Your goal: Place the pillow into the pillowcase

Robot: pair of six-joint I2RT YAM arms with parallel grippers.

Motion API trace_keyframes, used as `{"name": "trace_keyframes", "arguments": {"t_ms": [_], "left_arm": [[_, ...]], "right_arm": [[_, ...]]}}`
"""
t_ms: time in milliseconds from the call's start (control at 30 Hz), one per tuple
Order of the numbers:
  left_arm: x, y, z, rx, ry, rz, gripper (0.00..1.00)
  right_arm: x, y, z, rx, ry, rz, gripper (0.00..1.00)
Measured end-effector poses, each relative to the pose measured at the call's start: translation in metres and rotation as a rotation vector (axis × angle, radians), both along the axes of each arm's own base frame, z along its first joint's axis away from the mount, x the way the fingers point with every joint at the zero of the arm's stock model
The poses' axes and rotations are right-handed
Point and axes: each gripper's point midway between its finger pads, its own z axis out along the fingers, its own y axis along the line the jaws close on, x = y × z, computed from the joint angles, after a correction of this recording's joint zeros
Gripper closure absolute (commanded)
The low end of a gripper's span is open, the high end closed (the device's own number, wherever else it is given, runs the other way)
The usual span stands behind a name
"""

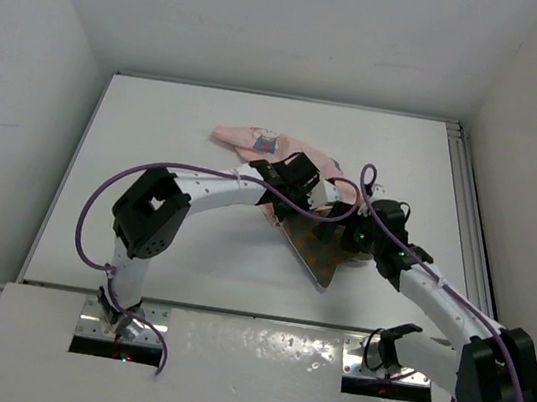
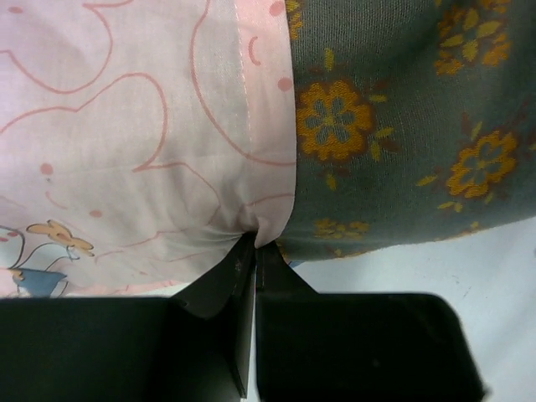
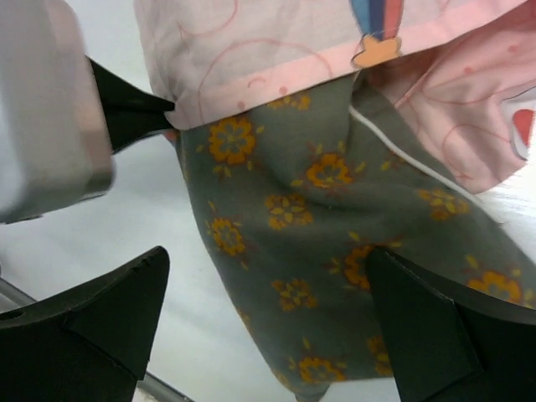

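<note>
The olive-brown pillow with orange flowers lies mid-table, its upper part inside the pink pillowcase. My left gripper is shut on the pillowcase's open hem, pinching the pink cloth right beside the pillow; its jaws are closed together. My right gripper is open, its two fingers spread wide on either side of the pillow's exposed end, above the table. The pillowcase hem covers the pillow's far part, and the left gripper's fingertip shows at that hem.
White table with white walls on three sides. A metal rail runs along the table's right edge. Purple cables loop over both arms near the pillow.
</note>
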Motion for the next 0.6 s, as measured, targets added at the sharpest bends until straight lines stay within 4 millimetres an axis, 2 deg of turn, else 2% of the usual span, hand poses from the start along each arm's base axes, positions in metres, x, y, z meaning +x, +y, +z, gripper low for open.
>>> {"name": "trace_keyframes", "arguments": {"t_ms": [200,333,400,467,533,600], "left_arm": [[-0.003,0.005,0.01,0.0,-0.028,0.026,1.0],[-0.01,0.003,0.02,-0.007,-0.032,0.014,1.0],[-0.018,0.001,0.024,-0.004,-0.026,-0.003,1.0],[-0.027,-0.001,0.029,-0.004,-0.02,-0.023,1.0],[-0.036,-0.002,0.034,-0.007,-0.012,-0.04,1.0],[-0.04,-0.001,0.041,-0.012,-0.011,-0.049,1.0]], "right_arm": [[-0.002,0.006,-0.033,-0.121,0.032,0.018,0.01],[0.003,0.005,-0.047,-0.17,0.043,-0.04,0.01],[0.009,0.005,-0.05,-0.141,0.055,-0.092,0.19],[0.015,0.009,-0.052,-0.092,0.062,-0.131,0.42],[0.019,0.014,-0.054,-0.028,0.067,-0.162,0.96],[0.024,0.024,-0.048,0.063,0.07,-0.177,1.0]]}}
